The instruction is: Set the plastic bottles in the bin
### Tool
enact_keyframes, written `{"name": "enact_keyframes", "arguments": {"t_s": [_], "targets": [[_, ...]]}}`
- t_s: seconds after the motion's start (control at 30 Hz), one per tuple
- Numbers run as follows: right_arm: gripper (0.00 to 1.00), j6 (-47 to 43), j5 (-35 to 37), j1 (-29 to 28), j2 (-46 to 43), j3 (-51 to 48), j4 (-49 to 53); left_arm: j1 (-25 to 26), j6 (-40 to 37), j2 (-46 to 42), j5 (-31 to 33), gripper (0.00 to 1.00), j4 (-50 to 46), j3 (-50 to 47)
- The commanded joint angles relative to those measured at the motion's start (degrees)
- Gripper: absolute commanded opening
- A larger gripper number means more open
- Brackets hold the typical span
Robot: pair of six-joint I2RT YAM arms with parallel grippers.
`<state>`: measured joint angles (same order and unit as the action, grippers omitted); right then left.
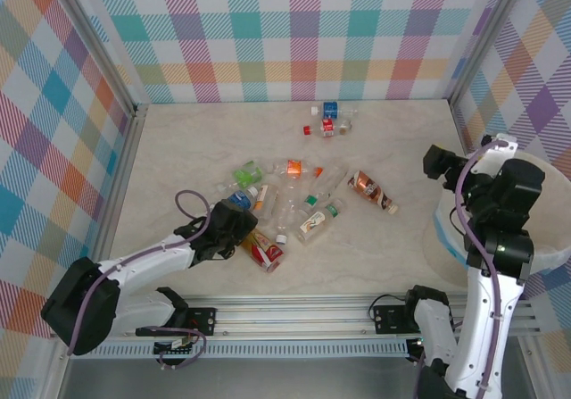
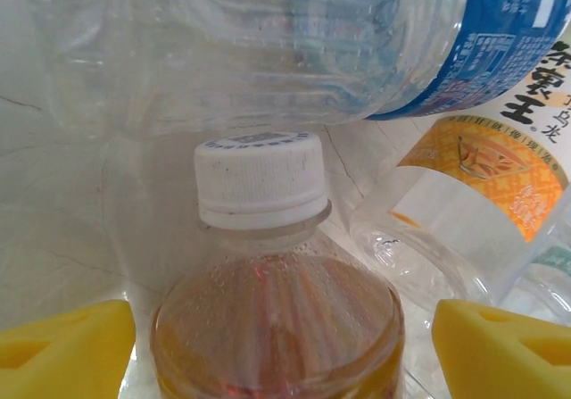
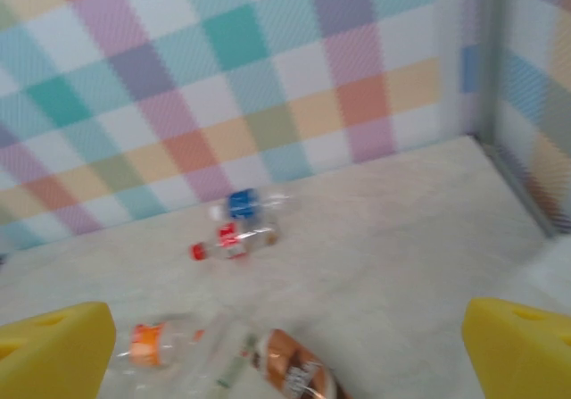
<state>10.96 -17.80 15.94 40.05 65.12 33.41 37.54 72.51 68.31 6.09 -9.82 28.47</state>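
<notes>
- Pastel plaid walls are enclosing a pale marbled bench, on which a loose heap of small clear plastic bottles with coloured labels and caps is lying near the middle.
- A smaller group of blue- and red-labelled bottles is lying well apart from the heap, near the back wall.
- The large round white bin is standing at the right edge of the bench. Its inside is largely being hidden by the right arm, so what it holds cannot be told.
- The left claw is being held at the near edge of the heap, its yellow pads set apart on either side of a white-capped bottle of amber liquid. Slim gaps are showing on both sides, so the bottle is being straddled rather than gripped.
- The right claw is being held wide apart and empty, close to the bin and facing out over the bench.
- The task is being judged as far from done: about a dozen bottles are lying on the bench, each yet to be lifted and carried across to the bin. A grasp on the amber bottle appears to be the step in hand.
</notes>
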Motion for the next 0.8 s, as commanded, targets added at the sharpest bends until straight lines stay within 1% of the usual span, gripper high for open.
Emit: {"name": "enact_keyframes", "arguments": {"t_s": [0.0, 0.1, 0.17, 0.27, 0.37, 0.47, 0.53, 0.6, 0.67, 0.77], "targets": [[1.0, 7.58, -21.99, 0.02, -2.39, -4.07, -13.92, 0.85, -0.26, 1.79, -0.2, 0.82, 3.1, 0.27], [1.0, 15.15, -29.71, -0.42, -4.34, -8.86, -24.06, 0.87, -0.27, 3.18, 0.09, 0.79, 5.46, 0.01], [1.0, 17.3, -30.38, -1.44, -5.45, -11.06, -27.15, 0.89, -0.27, 3.96, 0.08, 0.76, 6.74, -0.26], [1.0, 16.15, -30.19, -3.96, -5.47, -11.77, -26.01, 0.87, -0.26, 5.21, 0.05, 0.7, 8.15, -0.94], [1.0, 14.43, -29.3, -7.99, -4.15, -11.92, -24.39, 0.87, -0.43, 5.61, -0.03, 0.62, 9.04, -1.31], [1.0, 11.71, -25.41, -13.87, -2.25, -12.52, -23.08, 0.92, -1.72, 4.35, 0.56, 0.55, 9.48, -1.31], [1.0, 8.79, -20.82, -18.58, -0.35, -12.65, -21.73, 0.89, -3.3, 2.96, 1.16, 0.52, 9.68, -1.46], [1.0, 6.38, -14.68, -23.94, 2.23, -12.73, -21.32, 0.92, -6.11, 0.91, 0.96, 0.51, 11.67, -2.24], [1.0, 5.92, -8.73, -27.27, 4.6, -13.3, -22.66, 0.89, -9.43, -1.71, 0.72, 0.5, 13.52, -2.9], [1.0, 7.18, -5.28, -29.91, 8.64, -13.62, -25.09, 0.88, -15.97, -6.46, -0.08, 0.49, 16.45, -3.68]]}}
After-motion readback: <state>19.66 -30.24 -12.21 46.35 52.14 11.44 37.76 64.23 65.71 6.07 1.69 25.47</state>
